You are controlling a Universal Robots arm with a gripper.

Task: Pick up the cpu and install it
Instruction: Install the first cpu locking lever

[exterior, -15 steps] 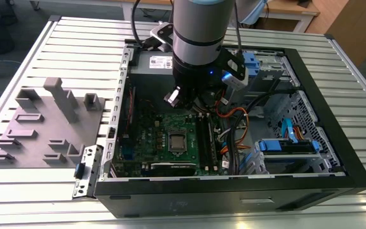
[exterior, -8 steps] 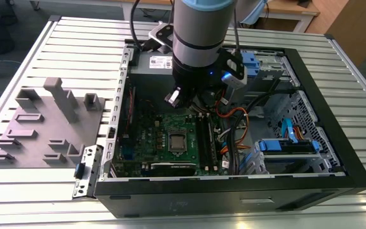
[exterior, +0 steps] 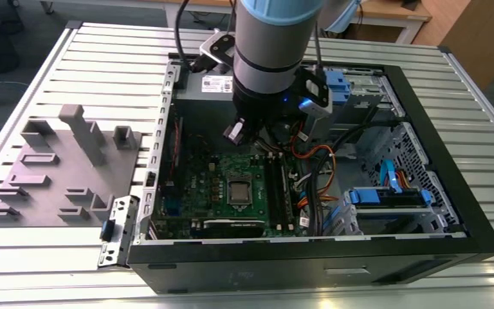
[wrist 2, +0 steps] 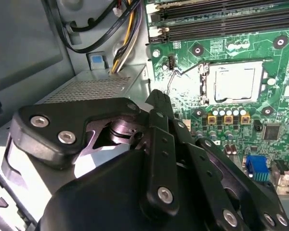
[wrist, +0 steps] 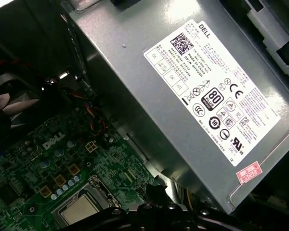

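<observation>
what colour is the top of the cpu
Pale silver-grey; the cpu shows best in the second wrist view.

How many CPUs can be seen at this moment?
1. The cpu sits in the socket on the green motherboard, inside the open computer case. It shows in the exterior view and in both wrist views. Others could be hidden behind the arm.

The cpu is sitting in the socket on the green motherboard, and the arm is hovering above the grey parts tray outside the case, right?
Not quite. The cpu does sit in its socket on the green motherboard, as the second wrist view shows. But in the exterior view the arm hangs over the open computer case, above the motherboard, not above the grey parts tray, which lies at the exterior view's left.
</observation>
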